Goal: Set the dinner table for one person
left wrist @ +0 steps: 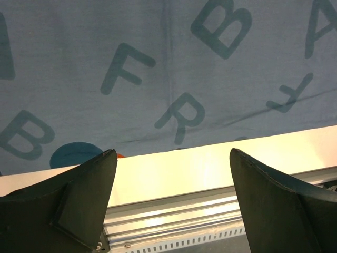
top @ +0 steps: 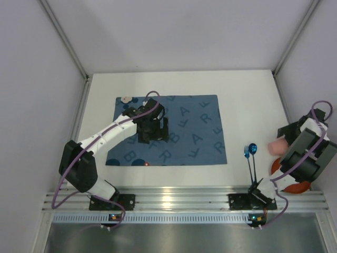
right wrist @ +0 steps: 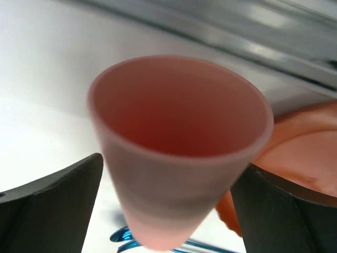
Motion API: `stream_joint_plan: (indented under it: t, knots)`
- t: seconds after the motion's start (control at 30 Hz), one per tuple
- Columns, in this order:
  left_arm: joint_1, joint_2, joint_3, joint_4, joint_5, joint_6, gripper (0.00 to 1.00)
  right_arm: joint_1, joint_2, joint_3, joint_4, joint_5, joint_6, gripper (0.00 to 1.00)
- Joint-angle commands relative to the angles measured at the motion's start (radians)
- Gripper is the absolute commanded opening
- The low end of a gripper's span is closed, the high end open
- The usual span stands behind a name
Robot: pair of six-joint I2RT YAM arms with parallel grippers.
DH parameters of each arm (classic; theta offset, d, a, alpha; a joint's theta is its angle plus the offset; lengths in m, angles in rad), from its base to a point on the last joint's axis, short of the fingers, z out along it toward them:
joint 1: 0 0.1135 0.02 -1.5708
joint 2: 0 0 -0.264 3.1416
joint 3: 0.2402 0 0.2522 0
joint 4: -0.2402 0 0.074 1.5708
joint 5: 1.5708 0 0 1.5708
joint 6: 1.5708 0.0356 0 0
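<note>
The dinner table (top: 247, 95) is a white top with an aluminium rail (top: 168, 197) along its near edge. A dark blue letter-printed placemat (top: 200, 121) lies on its left half. My left gripper (top: 152, 132) hovers over the mat, open and empty (left wrist: 174, 153). At the right edge a pink cup (top: 276, 146) stands between the fingers of my right gripper (top: 287, 142). In the right wrist view the cup (right wrist: 179, 137) fills the gap of the wide-open gripper (right wrist: 172, 163), and it is blurred.
An orange plate (top: 300, 187) lies under the right arm, beside the cup (right wrist: 305, 153). A blue fork and spoon (top: 250, 150) lie right of the mat. A small beige round piece (top: 125, 98) sits at the mat's far left corner. A small red thing (top: 146, 162) sits at its near edge.
</note>
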Motion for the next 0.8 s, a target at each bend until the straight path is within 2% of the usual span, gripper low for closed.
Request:
stream_joint_plan:
  t: [0.0,0.13,0.2,0.23,0.27,0.37,0.57,0.63,0.77]
  knots:
    - [-0.005,-0.039,-0.019,-0.008,-0.027,-0.023,0.93,0.103,0.051,-0.008,0.118,-0.049,0.027,1.0]
    - [-0.005,-0.04,-0.022,-0.005,-0.042,-0.023,0.93,0.255,0.059,0.008,0.133,-0.054,0.092,0.97]
    - [-0.006,-0.039,-0.024,-0.002,-0.05,-0.023,0.93,0.324,0.075,0.04,0.13,-0.046,0.115,0.92]
    - [-0.006,-0.039,-0.025,0.002,-0.053,-0.025,0.93,0.342,0.082,0.051,0.129,-0.046,0.119,0.88]
    - [-0.005,-0.039,-0.028,0.004,-0.056,-0.026,0.93,0.358,0.088,0.062,0.129,-0.048,0.124,0.76]
    - [-0.006,-0.049,-0.048,0.022,-0.069,-0.034,0.93,0.413,0.112,0.107,0.115,-0.046,0.119,0.61]
    - [-0.006,-0.062,-0.111,0.084,-0.07,-0.063,0.93,0.574,0.154,0.188,0.087,-0.06,0.048,0.59]
    - [-0.006,-0.06,-0.125,0.102,-0.069,-0.072,0.93,0.596,0.154,0.197,0.086,-0.129,0.029,0.59]
    - [-0.005,-0.048,-0.148,0.144,-0.072,-0.08,0.93,0.674,0.123,0.208,0.087,-0.255,0.027,0.51]
